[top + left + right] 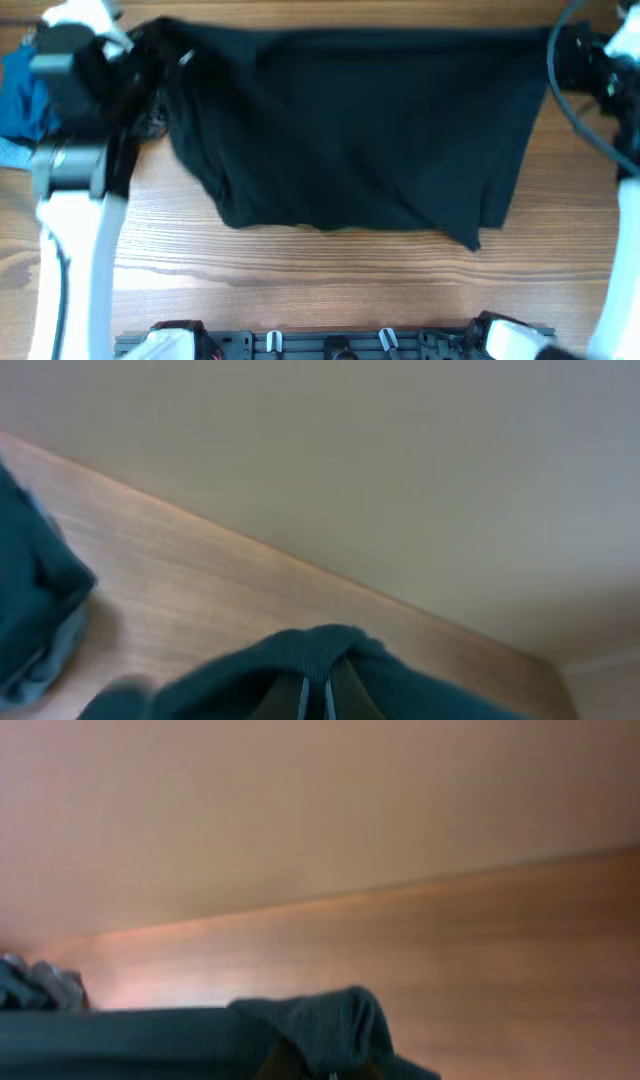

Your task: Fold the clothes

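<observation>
A large black shirt point(350, 130) is held up spread wide above the wooden table point(300, 265), its lower hem toward the front. My left gripper point(150, 50) is shut on the shirt's far left corner, and in the left wrist view dark fabric point(320, 650) bunches over the closed fingertips of that gripper point(316, 688). My right gripper point(568, 48) is shut on the far right corner. In the right wrist view a fold of the shirt point(330, 1020) drapes over its gripper point(330, 1068), and the top edge runs taut to the left.
A pile of blue clothes point(20, 95) lies at the left edge beside the left arm, also seen as blue cloth point(30, 610). A grey crumpled cloth point(40, 985) shows far off. A black rail point(330, 345) runs along the front edge.
</observation>
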Motion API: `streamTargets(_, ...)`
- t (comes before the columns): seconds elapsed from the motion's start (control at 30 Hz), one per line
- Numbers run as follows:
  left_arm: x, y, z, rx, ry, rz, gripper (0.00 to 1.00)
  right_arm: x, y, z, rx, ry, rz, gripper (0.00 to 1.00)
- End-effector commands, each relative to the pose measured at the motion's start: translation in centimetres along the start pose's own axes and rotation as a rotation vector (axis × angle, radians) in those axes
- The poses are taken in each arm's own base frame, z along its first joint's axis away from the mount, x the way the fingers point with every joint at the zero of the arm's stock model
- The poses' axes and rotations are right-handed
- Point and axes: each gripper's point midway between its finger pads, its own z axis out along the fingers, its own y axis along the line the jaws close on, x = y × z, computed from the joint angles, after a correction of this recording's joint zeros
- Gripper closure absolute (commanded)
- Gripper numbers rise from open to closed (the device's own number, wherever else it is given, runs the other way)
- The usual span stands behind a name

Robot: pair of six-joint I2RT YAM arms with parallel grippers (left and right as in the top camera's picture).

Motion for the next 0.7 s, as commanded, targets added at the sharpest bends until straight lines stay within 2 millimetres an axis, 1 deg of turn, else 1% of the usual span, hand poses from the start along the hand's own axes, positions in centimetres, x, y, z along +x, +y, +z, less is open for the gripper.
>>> streamTargets(0.0,-2.3,0.2,6.5,0.071,-0.116,-0.019,0.96,-2.8,-1.2,3.7,-0.077,-0.106,0.088,0.96)
streamTargets(0.03,-3.1,-0.2,7.6,0.110,-0.158,-0.055,0.96,-4.3,-1.3,4.2,-0.094,-0.165,0.109,0.96)
streamTargets(0.07,-4.0,-0.7,8.1,0.144,-0.201,-0.086,0.96,-5.4,-1.2,4.3,-0.109,-0.211,0.117,0.96)
streamTargets(0.1,-5.0,-1.1,8.2,0.175,-0.242,-0.102,0.96,-6.5,-1.0,4.1,-0.123,-0.256,0.116,0.96)
streamTargets(0.17,-7.7,-2.5,7.1,0.247,-0.353,-0.099,0.96,-9.2,-0.1,2.9,-0.154,-0.364,0.078,0.96)
streamTargets(0.2,-9.2,-3.3,6.3,0.278,-0.403,-0.089,0.96,-10.2,0.2,2.2,-0.161,-0.399,0.064,0.96)
streamTargets(0.27,-11.3,-4.6,4.9,0.306,-0.429,-0.076,0.96,-11.0,0.3,1.2,-0.155,-0.417,0.045,0.95)
streamTargets(0.3,-11.8,-5.0,4.4,0.312,-0.422,-0.065,0.96,-11.0,0.2,1.0,-0.144,-0.410,0.041,0.96)
streamTargets(0.33,-11.9,-5.5,4.2,0.320,-0.398,-0.041,0.96,-10.5,-0.4,1.0,-0.122,-0.387,0.036,0.96)
streamTargets(0.37,-11.4,-5.7,4.1,0.323,-0.354,-0.023,0.96,-9.7,-1.0,1.1,-0.099,-0.355,0.036,0.96)
streamTargets(0.4,-10.3,-5.6,4.3,0.309,-0.292,-0.015,0.96,-8.5,-1.8,1.4,-0.069,-0.306,0.037,0.96)
streamTargets(0.43,-8.7,-4.9,4.6,0.274,-0.222,-0.012,0.96,-6.8,-2.7,1.9,-0.030,-0.241,0.035,0.96)
streamTargets(0.47,-5.7,-3.0,5.3,0.191,-0.095,-0.025,0.96,-3.6,-4.5,2.5,0.056,-0.122,0.036,0.96)
streamTargets(0.5,-1.9,-0.7,5.7,0.094,0.060,-0.057,0.96,-0.8,-6.3,2.7,0.151,-0.018,0.054,0.96)
streamTargets(0.53,1.0,0.9,5.7,0.026,0.171,-0.083,0.96,1.8,-7.8,2.7,0.227,0.077,0.066,0.96)
streamTargets(0.57,4.7,3.0,5.3,-0.064,0.318,-0.122,0.96,4.8,-9.1,2.6,0.292,0.192,0.079,0.96)
streamTargets(0.6,8.3,4.9,4.4,-0.156,0.461,-0.164,0.96,7.4,-9.8,2.4,0.326,0.298,0.088,0.96)
streamTargets(0.67,13.9,7.7,2.6,-0.297,0.688,-0.229,0.96,12.0,-10.6,1.8,0.360,0.490,0.110,0.96)
